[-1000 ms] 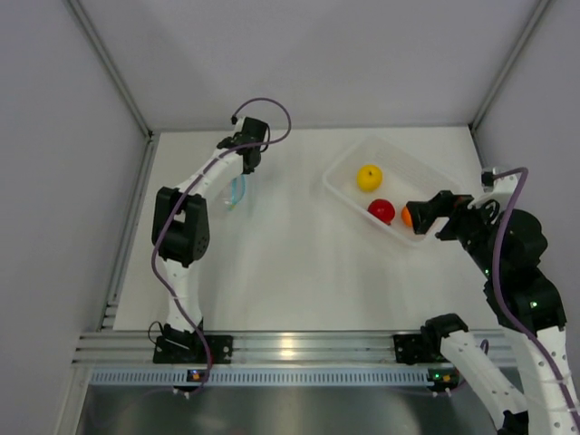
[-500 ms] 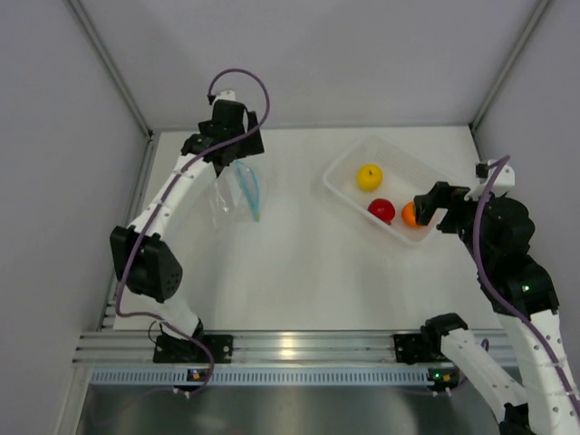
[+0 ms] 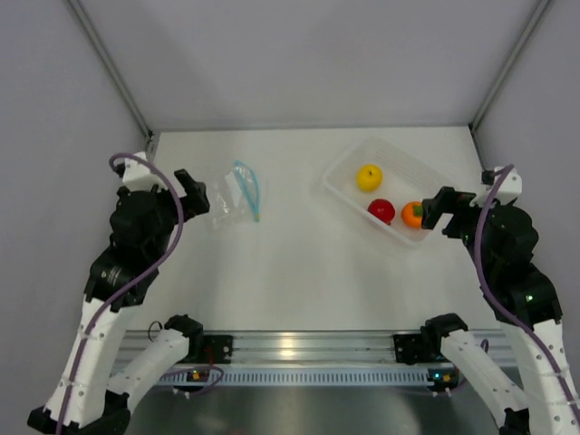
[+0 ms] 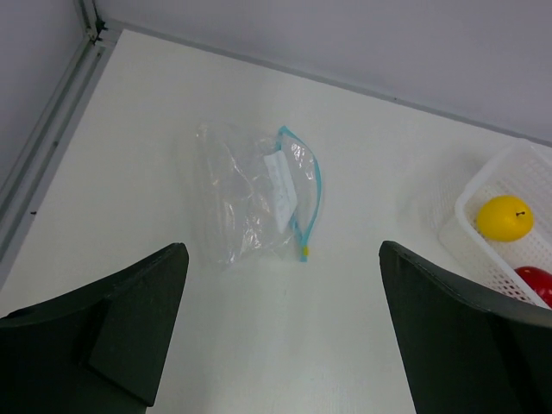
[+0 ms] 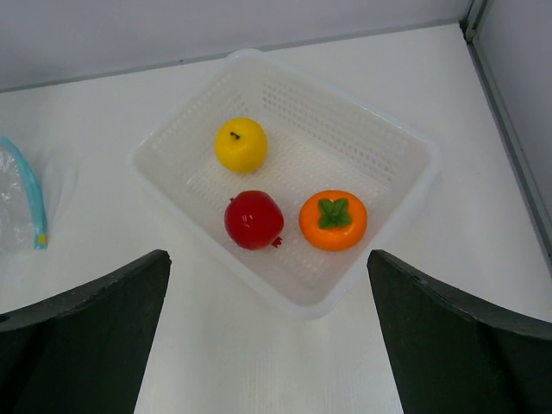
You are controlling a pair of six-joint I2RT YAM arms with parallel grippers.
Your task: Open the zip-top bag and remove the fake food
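Observation:
The zip-top bag (image 3: 233, 195) lies flat and crumpled on the white table at the back left, its light blue zip strip (image 4: 312, 194) along its right edge; nothing coloured shows inside it. The fake food sits in a white perforated tray (image 3: 347, 164): a yellow fruit (image 5: 241, 144), a red one (image 5: 254, 219) and an orange one with a green top (image 5: 333, 220). My left gripper (image 3: 191, 192) hangs open just left of the bag, apart from it, its jaws (image 4: 282, 259) empty. My right gripper (image 3: 441, 209) is open and empty at the tray's right corner.
Grey walls enclose the table at the back and on both sides, with a metal rail (image 4: 52, 138) along the left edge. The bag's zip end (image 5: 34, 203) shows at the left border of the right wrist view. Bare white table (image 3: 290, 236) lies between bag and tray.
My left gripper opened and let go of the bag, then pulled back leftward and toward the near side. The bag now lies on the table. The right arm drew back slightly.

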